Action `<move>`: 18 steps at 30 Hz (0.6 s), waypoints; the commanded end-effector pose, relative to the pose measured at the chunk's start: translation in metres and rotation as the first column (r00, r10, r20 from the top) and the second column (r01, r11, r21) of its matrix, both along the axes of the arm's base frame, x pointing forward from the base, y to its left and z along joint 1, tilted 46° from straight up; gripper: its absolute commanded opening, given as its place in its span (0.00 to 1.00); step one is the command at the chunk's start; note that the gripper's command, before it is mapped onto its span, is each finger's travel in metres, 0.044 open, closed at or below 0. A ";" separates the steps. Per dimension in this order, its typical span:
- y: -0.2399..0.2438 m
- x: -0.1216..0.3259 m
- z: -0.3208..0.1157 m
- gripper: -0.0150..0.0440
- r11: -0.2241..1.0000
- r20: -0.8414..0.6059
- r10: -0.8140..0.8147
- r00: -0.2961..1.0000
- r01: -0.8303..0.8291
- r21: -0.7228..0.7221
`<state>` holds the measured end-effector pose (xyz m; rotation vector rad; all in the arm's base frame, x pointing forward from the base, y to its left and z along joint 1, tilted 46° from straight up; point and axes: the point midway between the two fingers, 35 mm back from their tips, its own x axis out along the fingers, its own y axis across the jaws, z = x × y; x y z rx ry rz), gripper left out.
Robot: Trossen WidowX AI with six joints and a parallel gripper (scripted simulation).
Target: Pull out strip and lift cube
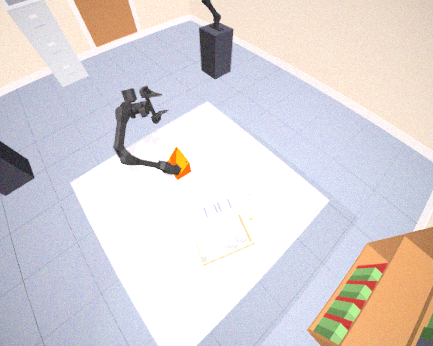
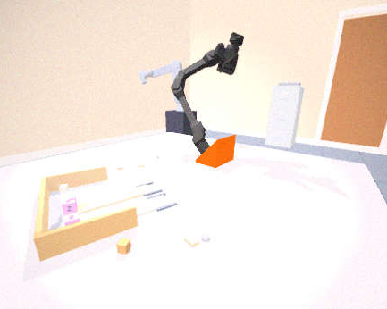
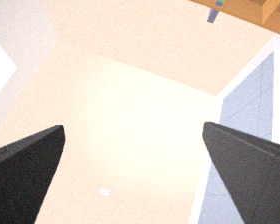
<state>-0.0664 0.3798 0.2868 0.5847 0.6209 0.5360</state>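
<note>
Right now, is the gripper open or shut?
Open. In the wrist view the fingers stand far apart with nothing between them; the gripper is raised high above the table.

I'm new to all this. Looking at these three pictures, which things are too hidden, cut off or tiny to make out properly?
- Strips, exterior view: thin and washed out; which one is unbroken cannot be told.
- Labelled cube, exterior view: lettering too small and blurred to read.
- Tray, top view: glare hides its contents.
- Gripper, wrist view: open, aimed at the wall, showing no strips.
- Shelf, top view: cut off by the edge.
</note>
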 end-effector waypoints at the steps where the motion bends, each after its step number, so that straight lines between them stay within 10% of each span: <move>1: 0.001 0.003 -0.001 0.93 1.000 0.005 -0.004 1.000 0.004 -0.006; 18: -0.057 0.259 -0.079 0.93 0.736 0.345 -0.186 0.920 0.363 -0.571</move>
